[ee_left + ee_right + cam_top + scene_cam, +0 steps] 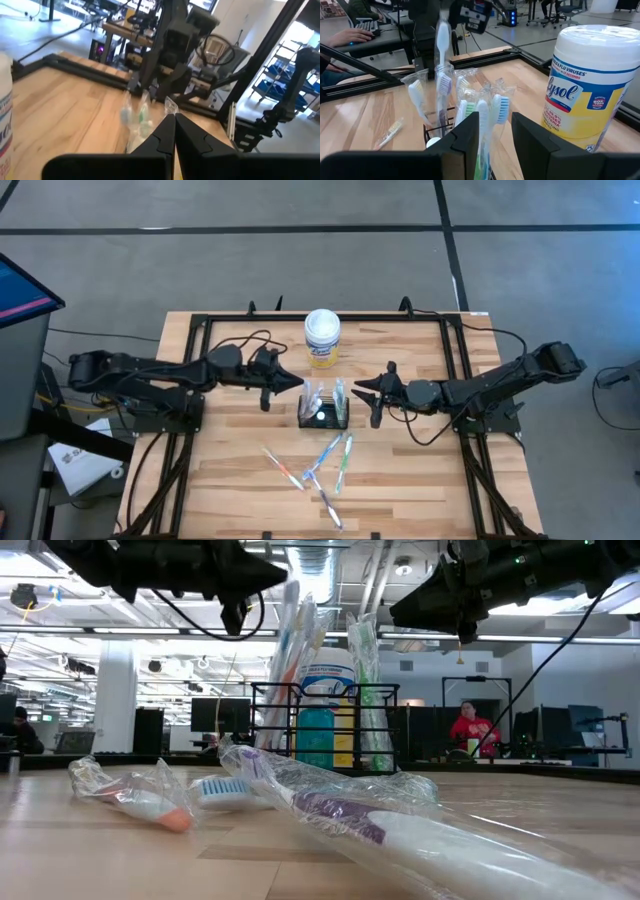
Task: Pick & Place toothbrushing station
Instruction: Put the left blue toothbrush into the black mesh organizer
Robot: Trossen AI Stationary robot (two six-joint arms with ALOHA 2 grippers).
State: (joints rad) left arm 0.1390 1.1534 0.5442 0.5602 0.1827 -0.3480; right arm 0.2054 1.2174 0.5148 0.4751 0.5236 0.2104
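Note:
The black wire-mesh holder [323,420] stands at the table's middle, and several wrapped toothbrushes [480,112] stand upright in it. My left gripper [301,385] is just left of and above the holder, shut at the top of a tall wrapped toothbrush [442,55]. My right gripper [362,389] hovers open just right of the holder and touches nothing; it also shows in the right wrist view [495,130]. Several wrapped toothbrushes [325,465] lie flat on the table nearer the front edge. My left gripper pinches the clear wrapper's top end [170,103] of the tall toothbrush between its two shut fingertips. The fingers come slanting from the table's left and above. The toothbrush stands nearly upright below them, its lower end down in the holder [427,132].
A white wipes canister with a yellow label [322,338] stands just behind the holder. The loose toothbrushes lie between the holder and the front edge. A black frame [200,350] runs around the tabletop. People sit at desks in the room beyond.

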